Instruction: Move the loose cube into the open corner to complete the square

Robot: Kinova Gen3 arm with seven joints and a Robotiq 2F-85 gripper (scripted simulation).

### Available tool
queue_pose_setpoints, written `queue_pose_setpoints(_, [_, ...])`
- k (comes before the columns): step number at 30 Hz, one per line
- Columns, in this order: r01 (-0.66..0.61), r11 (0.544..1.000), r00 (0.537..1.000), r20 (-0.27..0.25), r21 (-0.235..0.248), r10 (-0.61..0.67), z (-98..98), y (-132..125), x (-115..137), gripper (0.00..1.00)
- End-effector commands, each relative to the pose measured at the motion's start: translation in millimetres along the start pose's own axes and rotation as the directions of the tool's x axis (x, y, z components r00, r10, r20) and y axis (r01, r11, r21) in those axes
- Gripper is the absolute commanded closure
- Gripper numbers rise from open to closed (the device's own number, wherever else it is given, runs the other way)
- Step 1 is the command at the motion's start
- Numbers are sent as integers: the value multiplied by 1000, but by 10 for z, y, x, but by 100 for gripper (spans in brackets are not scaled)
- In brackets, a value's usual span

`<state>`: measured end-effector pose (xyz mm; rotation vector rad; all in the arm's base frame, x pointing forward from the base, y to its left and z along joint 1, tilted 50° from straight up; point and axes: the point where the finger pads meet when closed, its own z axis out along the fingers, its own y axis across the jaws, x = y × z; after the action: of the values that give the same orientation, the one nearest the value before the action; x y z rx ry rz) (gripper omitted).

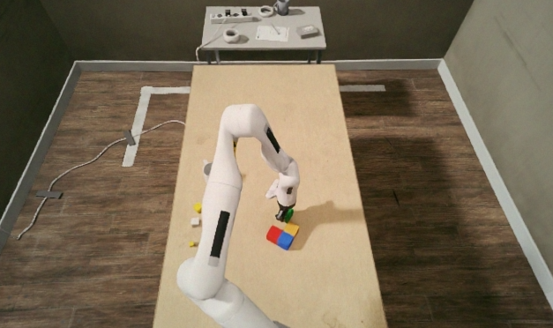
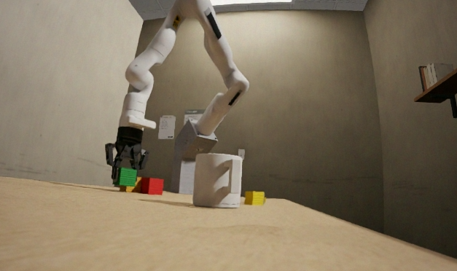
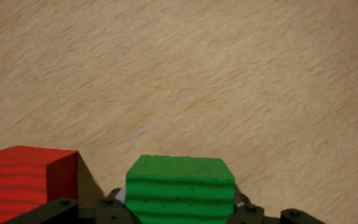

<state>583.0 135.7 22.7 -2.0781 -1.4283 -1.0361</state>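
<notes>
Toward the surface's (image 1: 267, 88) left edge, in the top view, a small yellow block (image 1: 198, 207), a white block (image 1: 195, 221) and a tinier yellow piece (image 1: 191, 243) are lying well apart from the cubes. Moving right, the white arm (image 1: 220, 194) is arching over the middle of the surface and pointing its hand (image 1: 284, 215) downward. That hand is gripping the green cube (image 1: 288, 214) between its fingers, the cube sitting low over the surface, just beside the group and toward the far edge. Next to it, the red cube (image 1: 273, 234), blue cube (image 1: 286, 241) and orange-yellow cube (image 1: 292, 228) are sitting together in an L. Whether the green cube is touching its neighbours cannot be told. Farther right in the exterior view, a white mug (image 2: 217, 180) is standing upright.
</notes>
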Motion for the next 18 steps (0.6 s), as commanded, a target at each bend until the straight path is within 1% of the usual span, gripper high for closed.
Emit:
queue_pose_setpoints(1, [-1, 1000, 1000, -1, 3, 1, 51, -11, -6, 90])
queue_pose_setpoints(9, [-1, 1000, 1000, -1, 3, 1, 126, -11, -6, 90])
queue_pose_setpoints(18, [-1, 1000, 1000, -1, 3, 1, 161, -11, -6, 90])
